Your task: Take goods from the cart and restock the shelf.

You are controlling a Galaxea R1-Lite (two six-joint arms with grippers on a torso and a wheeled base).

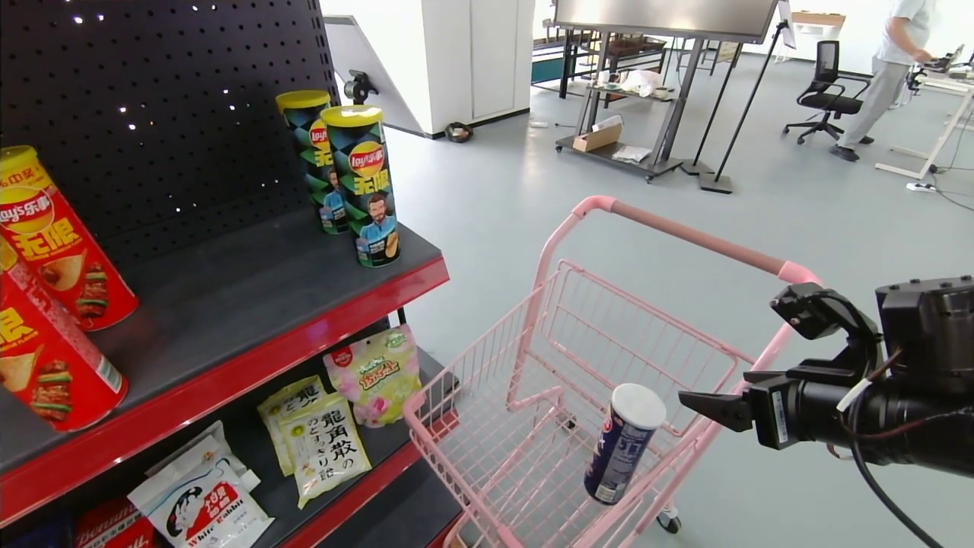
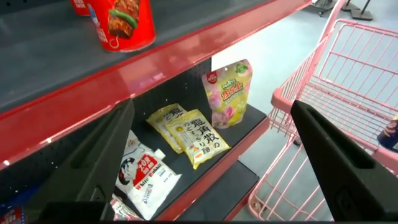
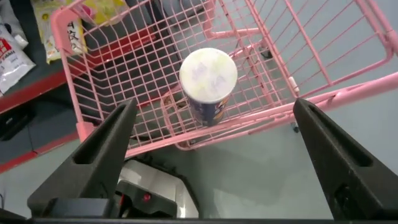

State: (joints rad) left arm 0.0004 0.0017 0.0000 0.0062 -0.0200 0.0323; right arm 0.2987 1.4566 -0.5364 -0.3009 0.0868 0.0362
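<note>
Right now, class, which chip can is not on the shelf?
The blue can in the pink cart; red cans and green cans sit on the shelf.

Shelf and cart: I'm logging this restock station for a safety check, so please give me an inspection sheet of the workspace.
Surface: dark shelf with red edges, upper level partly bare.
Job's things: blue can standing in the pink cart; two green cans and two red cans on the upper level; snack bags on the lower level.
Clutter: nothing seen.
Grippers: left gripper open, facing the lower level; right gripper open beside the cart, pointed at the blue can, apart from it.
Cables: black cable along the right arm; cords on the grey floor.
Surroundings: wheeled rack, office chair.
</note>
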